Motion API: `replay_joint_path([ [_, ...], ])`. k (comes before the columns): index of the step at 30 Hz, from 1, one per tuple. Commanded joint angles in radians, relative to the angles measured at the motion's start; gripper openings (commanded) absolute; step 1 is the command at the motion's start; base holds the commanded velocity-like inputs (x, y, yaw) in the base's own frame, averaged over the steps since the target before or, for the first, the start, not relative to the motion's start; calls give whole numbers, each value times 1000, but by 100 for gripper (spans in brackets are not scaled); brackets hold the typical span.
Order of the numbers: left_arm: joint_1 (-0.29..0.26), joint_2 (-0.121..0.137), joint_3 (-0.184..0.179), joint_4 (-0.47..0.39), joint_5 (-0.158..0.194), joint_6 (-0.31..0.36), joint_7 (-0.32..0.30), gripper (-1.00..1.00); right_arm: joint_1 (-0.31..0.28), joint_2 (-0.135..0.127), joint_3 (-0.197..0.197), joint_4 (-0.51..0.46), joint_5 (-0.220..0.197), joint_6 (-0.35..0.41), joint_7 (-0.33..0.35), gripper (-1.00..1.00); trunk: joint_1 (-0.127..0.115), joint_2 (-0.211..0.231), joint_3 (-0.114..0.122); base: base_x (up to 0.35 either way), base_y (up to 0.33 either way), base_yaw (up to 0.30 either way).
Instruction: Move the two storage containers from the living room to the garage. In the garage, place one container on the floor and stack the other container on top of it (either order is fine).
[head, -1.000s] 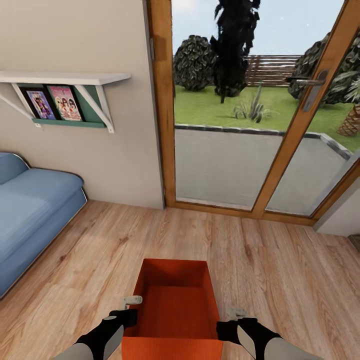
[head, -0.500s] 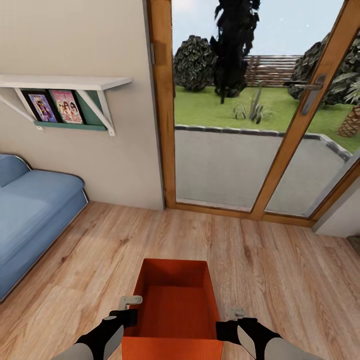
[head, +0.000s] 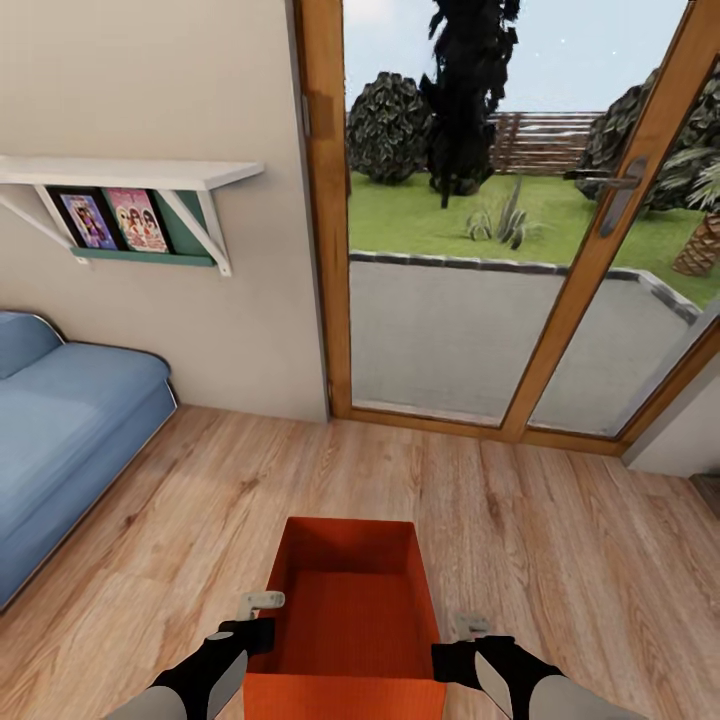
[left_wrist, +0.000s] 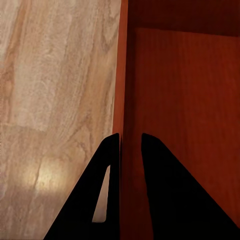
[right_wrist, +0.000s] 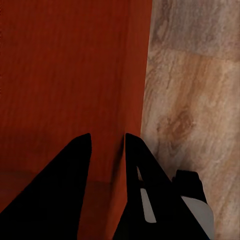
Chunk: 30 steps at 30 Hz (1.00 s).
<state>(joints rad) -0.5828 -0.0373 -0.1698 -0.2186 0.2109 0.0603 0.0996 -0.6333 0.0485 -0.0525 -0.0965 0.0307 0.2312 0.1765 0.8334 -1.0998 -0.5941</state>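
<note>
Living room, wood plank floor (head: 560, 540) underfoot. Nearest me, orange-red storage container (head: 350, 610) held up between my hands: left hand (left_wrist: 130, 142) clamped over its left wall, right hand (right_wrist: 107, 142) over its right wall. Blue sofa (head: 60, 420) left; glass doors (head: 480, 250) far ahead.

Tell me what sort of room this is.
Probably a living room: a blue sofa, a wood plank floor, a wall shelf and glass doors onto a garden.

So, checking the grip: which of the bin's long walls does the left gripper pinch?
The left gripper straddles the storage container's wall nearer the blue sofa; the right gripper holds the opposite one.
</note>
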Motion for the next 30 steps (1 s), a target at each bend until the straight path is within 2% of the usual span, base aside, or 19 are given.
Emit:
replay_joint_path([
  [1,0,0,-4,-2,-1,6,13,-100,0,1,3,-2,-18,8,12,-100,-4,7,2,0,0,0],
  [7,0,0,-4,-2,-1,6,13,-100,0,0,3,-2,-17,8,38,-100,-27,49,21,0,0,0],
  [19,0,0,-4,-2,-1,6,13,-100,0,-1,2,-2,-15,7,44,-100,-27,49,21,0,0,0],
  [30,0,0,-4,-2,-1,-1,12,-100,0,-1,2,-2,-15,6,44,-100,-69,126,56,0,0,0],
])
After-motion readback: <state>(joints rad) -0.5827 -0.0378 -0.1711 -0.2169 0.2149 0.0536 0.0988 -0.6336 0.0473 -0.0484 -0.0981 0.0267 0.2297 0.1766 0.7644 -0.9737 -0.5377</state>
